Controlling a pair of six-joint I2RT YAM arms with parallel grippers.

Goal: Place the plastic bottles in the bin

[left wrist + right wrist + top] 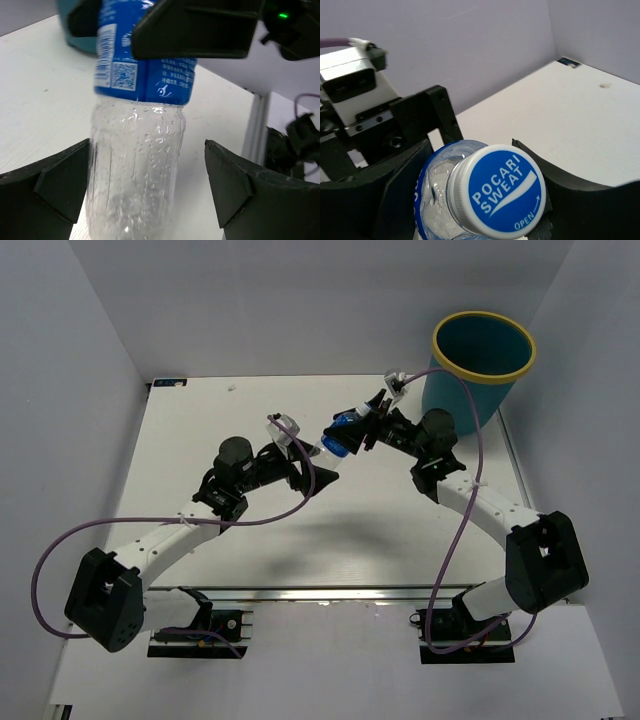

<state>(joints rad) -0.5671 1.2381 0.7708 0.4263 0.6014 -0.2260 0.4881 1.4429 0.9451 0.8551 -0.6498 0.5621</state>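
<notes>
The Pocari Sweat bottle [343,433] hangs above the worktop [250,530], left of the bin [460,395]. Its long axis runs between the grippers, cap toward the right gripper [480,190], whose jaws clamp its labelled end. The left gripper [147,170] has its jaws wide apart around the clear base.

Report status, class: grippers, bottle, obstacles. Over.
Right gripper shut on bottle, label end. Left gripper open, fingers flanking its clear base. Bin just beyond right arm; no obstacle seen.

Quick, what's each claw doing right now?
Left gripper: open, its fingers on either side of the clear bottle.
Right gripper: closed, holding that bottle near its cap.
</notes>
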